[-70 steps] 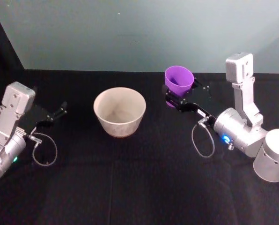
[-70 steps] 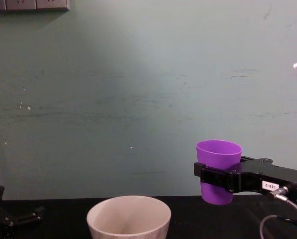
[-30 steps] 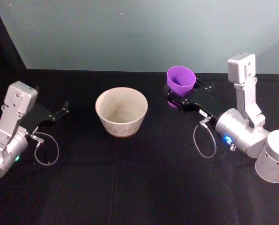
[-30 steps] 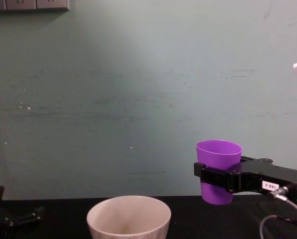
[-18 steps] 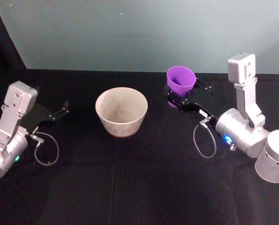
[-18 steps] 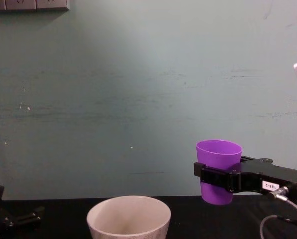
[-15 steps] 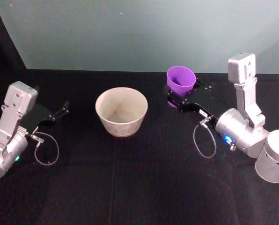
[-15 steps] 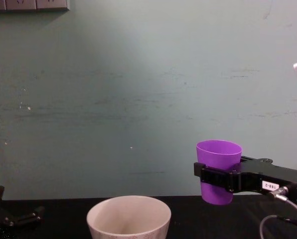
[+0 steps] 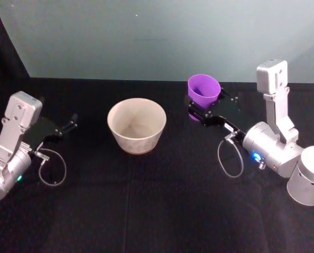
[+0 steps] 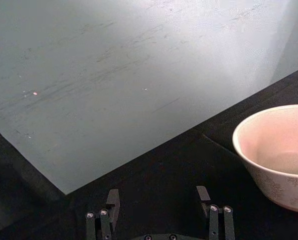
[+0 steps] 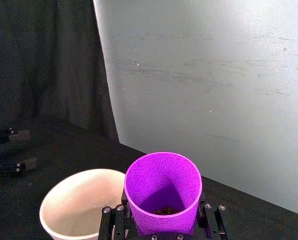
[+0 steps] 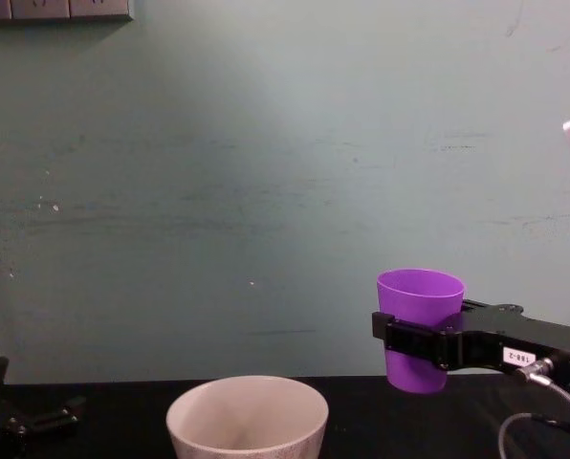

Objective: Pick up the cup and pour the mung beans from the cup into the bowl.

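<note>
A: Well, starting at our left: the left gripper sits parked low over the black table, well apart from everything. We note its jaws standing apart with nothing between them.

B: Agreed. Next, near the middle, the bowl is upright on the cloth. We see a pale, bare inside and no dark grains in it.

A: So nothing poured yet. Further right?

B: The right gripper has its jaws clamped on the lower half of the cup. The cup is upright, mouth up, off to the right of the bowl and not touching it. From the chest camera it looks held a little clear of the table, though we can't be sure of the gap.

A: And the load?

B: From the right wrist we make out the mung beans as a small dark patch at the cup's bottom.

A: Our reading, then: grasp done, lift likely done. Left to do: carry the cup across over the bowl's rim, then tip it.
</note>
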Controlling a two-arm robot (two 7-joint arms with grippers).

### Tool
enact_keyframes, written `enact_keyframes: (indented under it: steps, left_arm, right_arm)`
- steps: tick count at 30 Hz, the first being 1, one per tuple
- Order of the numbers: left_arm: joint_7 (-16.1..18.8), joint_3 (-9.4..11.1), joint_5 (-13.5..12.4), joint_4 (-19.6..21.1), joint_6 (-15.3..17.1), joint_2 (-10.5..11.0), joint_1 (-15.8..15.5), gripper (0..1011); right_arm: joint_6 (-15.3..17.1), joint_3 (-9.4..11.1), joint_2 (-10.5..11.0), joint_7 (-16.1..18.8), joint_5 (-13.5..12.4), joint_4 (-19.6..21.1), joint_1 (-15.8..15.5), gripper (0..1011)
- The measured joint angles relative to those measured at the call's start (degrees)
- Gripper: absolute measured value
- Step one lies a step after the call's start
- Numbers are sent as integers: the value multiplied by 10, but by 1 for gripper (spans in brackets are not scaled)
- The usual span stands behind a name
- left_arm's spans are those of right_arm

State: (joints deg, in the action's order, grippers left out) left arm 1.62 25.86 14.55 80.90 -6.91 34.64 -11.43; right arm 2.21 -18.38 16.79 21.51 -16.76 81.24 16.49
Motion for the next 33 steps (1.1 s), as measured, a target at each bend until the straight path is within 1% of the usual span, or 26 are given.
enact_keyframes:
  steps: [10,15,16,17,18,19,21,24,25,29,30,31,32,33]
  left_arm:
    - [0,0,0,0,0,0,0,1000]
    - [0,0,0,0,0,0,0,1000]
    - [0,0,0,0,0,0,0,1000]
    - [0,0,0,0,0,0,0,1000]
    - [0,0,0,0,0,0,0,1000]
    - [0,0,0,0,0,0,0,1000]
    - [0,0,0,0,0,0,0,1000]
    - [0,0,0,0,0,0,0,1000]
    - [0,0,0,0,0,0,0,1000]
    - [0,0,0,0,0,0,0,1000]
    - [0,0,0,0,0,0,0,1000]
    - [0,0,0,0,0,0,0,1000]
    - [0,0,0,0,0,0,0,1000]
    - [0,0,0,0,0,0,0,1000]
  right_arm:
    - [0,-3,1,-1,1,1,1,716]
    - [9,-15,8,-8,19,8,8,717]
    - [16,-20,10,-11,29,11,11,717]
    - [19,-22,11,-13,32,12,13,717]
    - [28,-29,14,-16,45,15,19,717]
    - [28,-29,14,-16,45,15,19,717]
    - [49,-45,20,-20,75,21,33,717]
    - [66,-58,24,-21,101,27,45,716]
    - [77,-66,27,-22,116,30,52,717]
    - [98,-85,31,-20,149,35,69,716]
    - [107,-94,32,-19,165,37,77,717]
    - [110,-97,32,-17,171,37,81,717]
    - [117,-106,33,-15,186,37,89,717]
    - [120,-111,33,-13,193,37,93,717]
